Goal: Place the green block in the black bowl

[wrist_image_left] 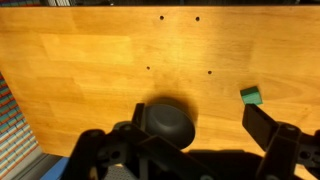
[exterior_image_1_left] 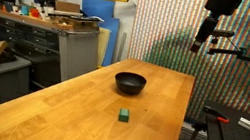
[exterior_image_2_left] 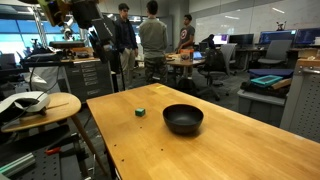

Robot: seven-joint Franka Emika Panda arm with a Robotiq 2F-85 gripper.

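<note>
"Green, small, near enough a cube: the green block (exterior_image_1_left: 124, 114) sits alone on the bare wooden table (exterior_image_1_left: 70, 97). You have the black bowl (exterior_image_1_left: 130, 82)?"

"Yes. Upright, looks empty. In an exterior view it stands just beyond the block toward the far end, the two apart and not touching. In an exterior view from another place the block (exterior_image_2_left: 141, 112) lies left of the bowl (exterior_image_2_left: 183, 119)."

"And the gripper (wrist_image_left: 199, 125)?"

"High above the table, well apart from both. Fingers (wrist_image_left: 262, 125) spread wide in the wrist view, nothing between them — empty."

"Which way to the block from there?"

"Wrist view: bowl nearly under the gap between the fingers, block (wrist_image_left: 251, 95) off to the right, just past the right finger's tip. So the move, I judge, is a shift right and a long way down before any closing."

"Long axis?"

"None worth noting, its sides look about equal. Whether its faces square with the jaws I cannot tell at this size. Task not begun by the look of it — block outside the bowl"
</note>
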